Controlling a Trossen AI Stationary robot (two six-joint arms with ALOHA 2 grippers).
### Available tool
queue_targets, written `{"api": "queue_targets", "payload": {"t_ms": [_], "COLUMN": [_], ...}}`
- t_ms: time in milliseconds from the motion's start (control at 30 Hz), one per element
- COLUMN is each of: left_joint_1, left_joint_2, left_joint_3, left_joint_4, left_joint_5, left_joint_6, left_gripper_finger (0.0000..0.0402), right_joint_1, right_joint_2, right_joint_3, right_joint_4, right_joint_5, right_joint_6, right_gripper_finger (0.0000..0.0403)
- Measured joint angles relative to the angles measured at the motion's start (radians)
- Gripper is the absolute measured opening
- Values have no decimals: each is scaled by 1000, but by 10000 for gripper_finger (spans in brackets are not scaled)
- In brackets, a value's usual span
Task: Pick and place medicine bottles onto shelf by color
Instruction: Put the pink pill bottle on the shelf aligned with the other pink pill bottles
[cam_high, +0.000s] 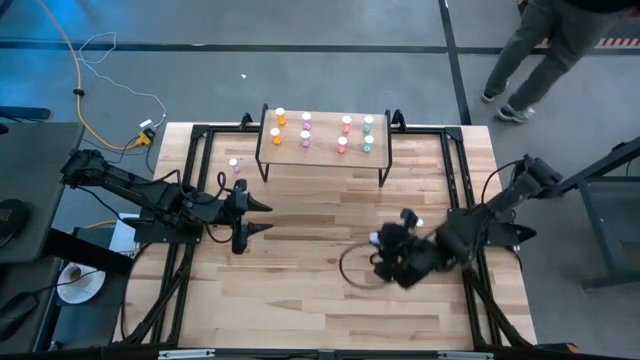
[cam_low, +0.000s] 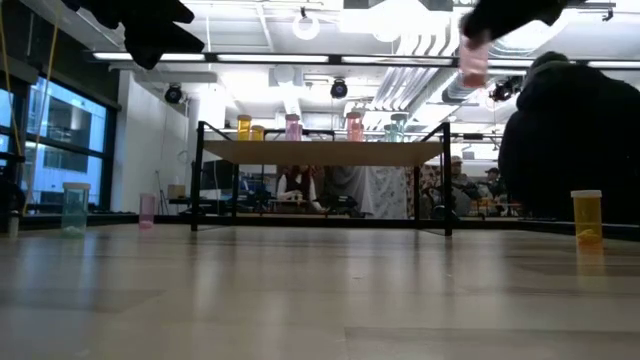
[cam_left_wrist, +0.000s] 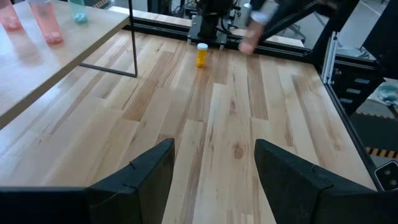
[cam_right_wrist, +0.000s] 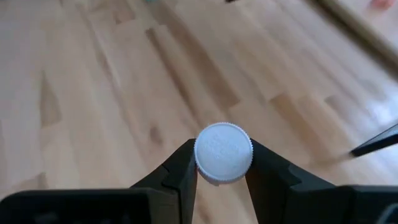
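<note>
While the left gripper (cam_high: 262, 217) waits at about nine o'clock on the table (cam_high: 330, 310), its fingers (cam_left_wrist: 140, 177) spread apart with nothing between them, the right gripper (cam_right_wrist: 221, 180) hangs above the boards near the middle of the table, its jaws clamped on a white-capped bottle (cam_right_wrist: 223, 152). In the low view that bottle (cam_low: 472, 65) looks pink and rides high in the air, above the level of the shelf top. The shelf (cam_high: 325, 150) stands at twelve o'clock, a light-wood platform on thin black legs, carrying bottles in columns: orange ones (cam_high: 279, 127) toward its eleven o'clock end, then pink (cam_high: 306, 130), then red-pink (cam_high: 345, 134), then teal (cam_high: 368, 133) at the one o'clock end. One pink bottle (cam_high: 235, 165) stands on the table just off the shelf's ten o'clock corner. An orange bottle (cam_left_wrist: 201, 55) stands upright on the boards near the right arm's base. A person (cam_high: 545, 50) walks past beyond the table at two o'clock
</note>
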Motion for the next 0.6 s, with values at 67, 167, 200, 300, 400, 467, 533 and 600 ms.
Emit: {"api": "queue_targets", "payload": {"t_ms": [67,167,200,300,400,467,533,600], "left_joint_1": [0,0,0,0,0,0,0,0], "left_joint_2": [0,0,0,0,0,0,0,0], "left_joint_3": [0,0,0,0,0,0,0,0], "left_joint_4": [0,0,0,0,0,0,0,0], "left_joint_5": [0,0,0,0,0,0,0,0], "left_joint_6": [0,0,0,0,0,0,0,0], "left_gripper_finger": [213,213,213,213,213,213,213,213], "right_joint_1": [-56,-144,-173,-260,-343,-394,-444,-492], "right_joint_2": [-37,-81,-93,-115,-119,-119,-119,-119], "right_joint_3": [0,0,0,0,0,0,0,0], "right_joint_4": [11,47,67,122,170,201,225,252], "right_joint_5": [-21,-66,-86,-150,-208,-246,-287,-325], "right_joint_6": [-66,-177,-218,-344,-452,-505,-550,-588], "right_gripper_finger": [106,106,106,106,106,106,106,106]}}
